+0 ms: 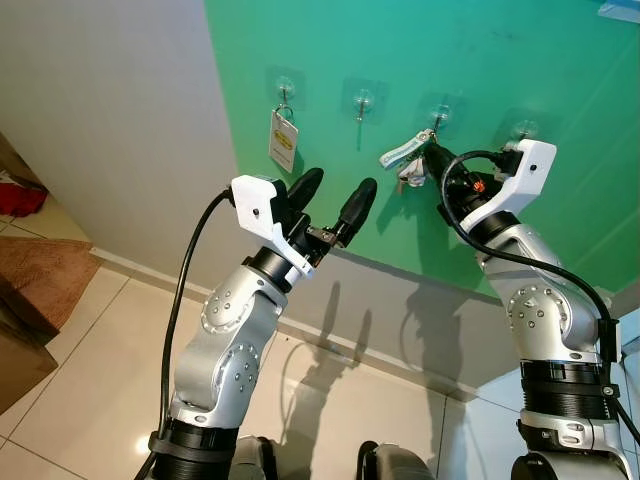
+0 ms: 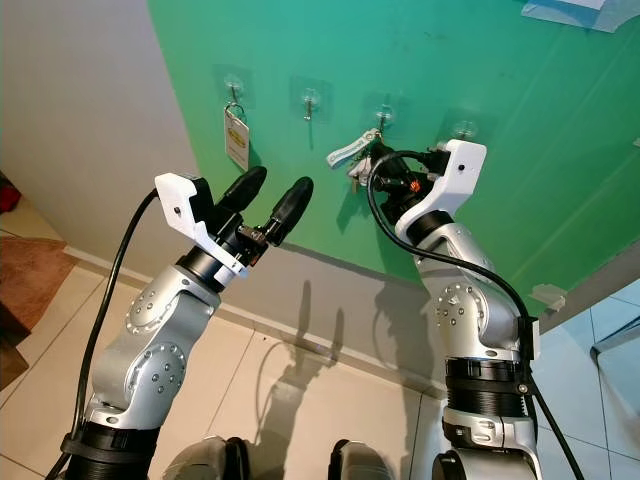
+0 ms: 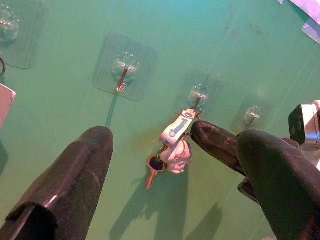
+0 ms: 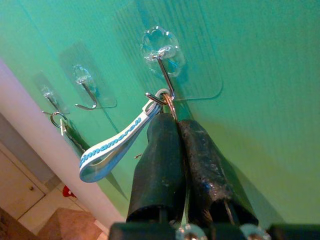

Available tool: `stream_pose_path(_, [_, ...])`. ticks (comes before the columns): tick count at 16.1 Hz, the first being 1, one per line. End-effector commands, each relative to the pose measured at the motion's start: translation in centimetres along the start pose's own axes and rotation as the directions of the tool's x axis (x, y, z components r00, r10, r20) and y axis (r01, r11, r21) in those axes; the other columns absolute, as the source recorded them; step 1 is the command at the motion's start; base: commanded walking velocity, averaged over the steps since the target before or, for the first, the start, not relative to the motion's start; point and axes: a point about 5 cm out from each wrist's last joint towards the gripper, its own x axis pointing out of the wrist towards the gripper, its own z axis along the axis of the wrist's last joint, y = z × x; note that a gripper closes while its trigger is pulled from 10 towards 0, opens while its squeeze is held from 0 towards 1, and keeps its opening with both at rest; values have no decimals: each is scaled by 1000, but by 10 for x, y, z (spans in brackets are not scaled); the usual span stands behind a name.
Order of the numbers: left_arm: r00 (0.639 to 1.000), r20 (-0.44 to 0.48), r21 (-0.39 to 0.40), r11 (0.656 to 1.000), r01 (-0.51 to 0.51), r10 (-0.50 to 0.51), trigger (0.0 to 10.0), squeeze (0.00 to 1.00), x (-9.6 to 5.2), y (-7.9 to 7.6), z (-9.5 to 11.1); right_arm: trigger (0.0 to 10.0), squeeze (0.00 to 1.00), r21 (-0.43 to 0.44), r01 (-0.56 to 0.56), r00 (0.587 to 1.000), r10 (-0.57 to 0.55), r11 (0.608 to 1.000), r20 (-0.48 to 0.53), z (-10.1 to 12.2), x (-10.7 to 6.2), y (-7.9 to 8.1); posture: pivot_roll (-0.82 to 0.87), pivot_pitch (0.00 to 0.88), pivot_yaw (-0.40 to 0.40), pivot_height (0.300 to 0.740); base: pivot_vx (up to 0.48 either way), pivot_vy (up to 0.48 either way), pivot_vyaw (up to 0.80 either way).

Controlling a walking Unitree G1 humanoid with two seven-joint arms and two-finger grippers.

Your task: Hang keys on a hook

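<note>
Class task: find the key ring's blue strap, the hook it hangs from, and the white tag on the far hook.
blue strap (image 4: pixel 111 148), right wrist view, mid-loop.
hook (image 4: pixel 165 75), right wrist view, metal shank.
white tag (image 1: pixel 284 141), left eye view, card face.

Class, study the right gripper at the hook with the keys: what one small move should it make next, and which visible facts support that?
Probably open the right gripper and let go. Its fingers are pinched on the key ring, which already appears looped over the third hook, with the blue strap dangling. The left gripper waits open, apart from the keys.
</note>
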Motion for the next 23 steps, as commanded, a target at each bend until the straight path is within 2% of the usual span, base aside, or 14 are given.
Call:
stream_pose_path(1, [1000,-4,-1,1000,15,-15,10000,0,-1,-5,0,10000,0,-2,-1,1000,0,1000,-18,-2,0,-1,-15,148,-37,740,0,0,0])
stream_pose_path(2, [1000,-5,-1,1000,15,-15,10000,0,-1,-5,0,10000,0,-14,-36,999,35,999,-4,-2,-1,2,-15,148,-37,740,0,0,0])
stream_pose_path(3, [1000,-7,0,1000,16,-16,10000,0,0,-5,-1,10000,1000,-17,-72,997,73,997,17,0,-4,7,-15,147,-34,740,0,0,0])
stream_pose_path(7, [1000,-28,7,1000,-4,5,10000,0,-1,-1,-6,10000,1000,-3,-132,989,131,991,69,6,-12,10,-19,144,-32,740,0,0,0])
stream_pose_path(10, [993,-72,29,996,-87,89,10000,0,-4,10,-16,10000,1000,-42,-127,990,129,991,55,5,-26,0,-29,141,-28,740,0,0,0])
stream_pose_path(11, [989,-91,37,993,-117,119,10000,0,-4,14,-19,10000,733,-53,-117,992,119,992,41,2,-31,-4,-29,141,-28,740,0,0,0])
stream_pose_path(12, [985,-103,41,990,-138,142,10000,0,-5,16,-22,10000,0,-63,-106,994,108,992,30,0,-34,-6,-33,140,-27,740,0,0,0])
stream_pose_path(16, [968,-134,61,977,-207,213,10000,0,-5,25,-27,10000,0,-78,-68,998,67,995,-10,-12,-42,-14,-37,138,-26,740,0,0,0])
stream_pose_path(18, [946,-175,87,961,-262,273,10000,0,-8,32,-38,10000,0,-88,-23,997,17,996,-71,-30,-51,-22,-40,132,-29,740,0,0,0])
stream_pose_path(19, [921,-220,111,946,-304,322,10000,0,-15,39,-50,10000,1000,-78,10,991,-20,997,-129,-49,-61,-30,-40,132,-29,740,0,0,0])
stream_pose_path(20, [890,-265,128,928,-349,372,10000,0,-23,46,-63,10000,1000,-93,60,981,-76,994,-179,-66,-70,-39,-43,123,-29,740,0,0,0])
stream_pose_path(21, [874,-284,134,919,-370,394,10000,0,-27,49,-68,10000,1000,-88,74,977,-90,993,-193,-72,-75,-42,-43,123,-29,740,0,0,0])
stream_pose_path(23, [783,-394,190,877,-442,481,10000,0,-52,63,-98,10000,1000,-123,180,938,-208,976,-277,-100,-95,-59,-50,117,-23,740,0,0,0])
